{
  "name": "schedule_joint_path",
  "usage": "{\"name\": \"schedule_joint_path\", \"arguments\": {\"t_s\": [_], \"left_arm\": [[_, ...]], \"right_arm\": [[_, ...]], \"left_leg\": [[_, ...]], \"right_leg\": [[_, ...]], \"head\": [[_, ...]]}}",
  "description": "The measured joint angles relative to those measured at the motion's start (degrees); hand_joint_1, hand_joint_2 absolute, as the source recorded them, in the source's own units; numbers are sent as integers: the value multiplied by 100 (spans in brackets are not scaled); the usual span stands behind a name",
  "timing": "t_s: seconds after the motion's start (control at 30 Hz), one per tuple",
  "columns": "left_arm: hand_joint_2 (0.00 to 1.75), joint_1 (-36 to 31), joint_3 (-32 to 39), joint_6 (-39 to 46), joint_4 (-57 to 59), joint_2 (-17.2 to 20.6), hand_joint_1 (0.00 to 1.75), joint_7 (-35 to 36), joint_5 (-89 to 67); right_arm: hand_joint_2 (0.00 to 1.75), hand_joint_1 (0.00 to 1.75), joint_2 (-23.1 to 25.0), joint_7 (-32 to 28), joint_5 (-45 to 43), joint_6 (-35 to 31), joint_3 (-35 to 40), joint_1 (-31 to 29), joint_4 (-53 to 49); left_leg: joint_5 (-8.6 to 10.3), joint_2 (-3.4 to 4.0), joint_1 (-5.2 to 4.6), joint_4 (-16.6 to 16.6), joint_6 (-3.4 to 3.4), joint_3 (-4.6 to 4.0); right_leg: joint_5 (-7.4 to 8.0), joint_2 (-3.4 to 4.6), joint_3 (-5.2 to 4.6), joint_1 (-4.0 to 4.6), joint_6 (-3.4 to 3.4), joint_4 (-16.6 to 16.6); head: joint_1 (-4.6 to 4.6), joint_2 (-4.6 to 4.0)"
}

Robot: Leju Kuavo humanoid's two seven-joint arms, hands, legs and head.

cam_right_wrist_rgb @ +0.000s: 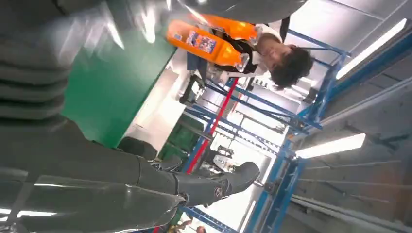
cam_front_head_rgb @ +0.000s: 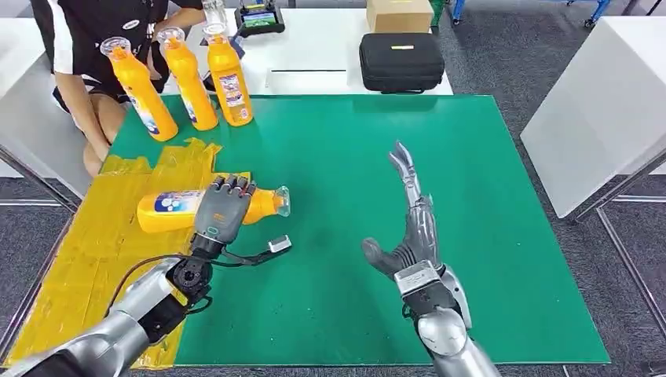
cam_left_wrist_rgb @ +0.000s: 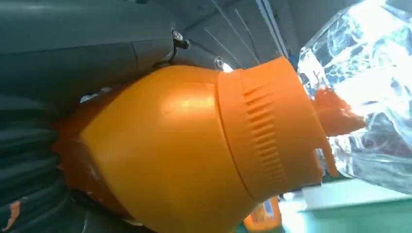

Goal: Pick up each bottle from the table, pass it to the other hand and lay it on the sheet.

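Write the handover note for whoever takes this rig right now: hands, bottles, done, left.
Left hand: grips an orange bottle lying on its side, body over the yellow sheet, cap end over the green mat.
Right hand: open, fingers spread above the mat, holding nothing.
Three upright bottles stand at the mat's far left corner, a person close behind them.
Done: apparently one bottle passed over.
Left: release it on the sheet, then the three upright ones.
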Motion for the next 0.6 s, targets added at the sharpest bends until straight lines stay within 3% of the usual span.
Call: {"name": "schedule_joint_path", "arguments": {"t_s": [0.1,0.6], "left_arm": [[175,108,335,0,95,-85,175,-266,-2],[175,202,1047,2,715,-271,175,-310,-2]], "right_arm": [[175,0,0,37,48,37,0,41,11],[175,0,31,85,149,109,0,116,90]], "left_leg": [[0,0,0,0,0,-1],[0,-2,1,0,0,0]], "right_leg": [[0,0,0,0,0,0],[0,-1,0,1,0,0]], "head": [[0,0],[0,0]]}}
